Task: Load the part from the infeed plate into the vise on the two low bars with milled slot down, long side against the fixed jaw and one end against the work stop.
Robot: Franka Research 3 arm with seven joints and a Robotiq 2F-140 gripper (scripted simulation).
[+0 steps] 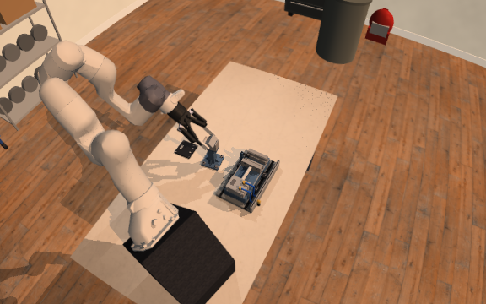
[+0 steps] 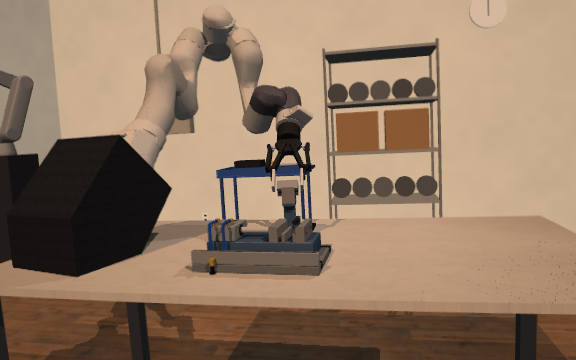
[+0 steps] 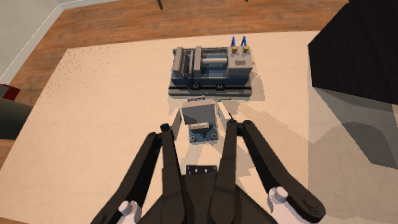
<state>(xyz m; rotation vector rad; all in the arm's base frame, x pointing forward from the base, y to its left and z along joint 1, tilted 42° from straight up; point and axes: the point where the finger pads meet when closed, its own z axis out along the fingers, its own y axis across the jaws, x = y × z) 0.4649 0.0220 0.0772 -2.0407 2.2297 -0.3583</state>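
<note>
1. Part: the grey block (image 1: 213, 141) (image 2: 287, 184) (image 3: 198, 114) is located above the bench, over the blue-based V-block stand (image 1: 212, 160) (image 2: 289, 206) (image 3: 203, 136); whether it is supported by the stand cannot be told.
2. Gripper: the block is flanked by the pale pads of the gripper (image 1: 206, 138) (image 2: 288, 181) (image 3: 200, 116), whose fingers are spread partway. Whether the block is grasped or released cannot be told; the slot's direction is likewise unclear.
3. Vise: the vise (image 1: 247, 179) (image 2: 263, 245) (image 3: 212, 70) is placed beside the stand, toward the bench's right-hand long edge in the top view. A gap is seen between its jaws, and the part is outside it.
4. Infeed plate: the black plate (image 1: 185, 149) is set near the opposite long edge, with the block off it.
5. Bench: the speckled corner of the bench (image 1: 260, 97) (image 2: 418, 260) (image 3: 115, 90) is well apart from the vise; the black pedestal (image 1: 192, 253) (image 2: 43, 245) (image 3: 357, 60) is positioned toward the other end.
</note>
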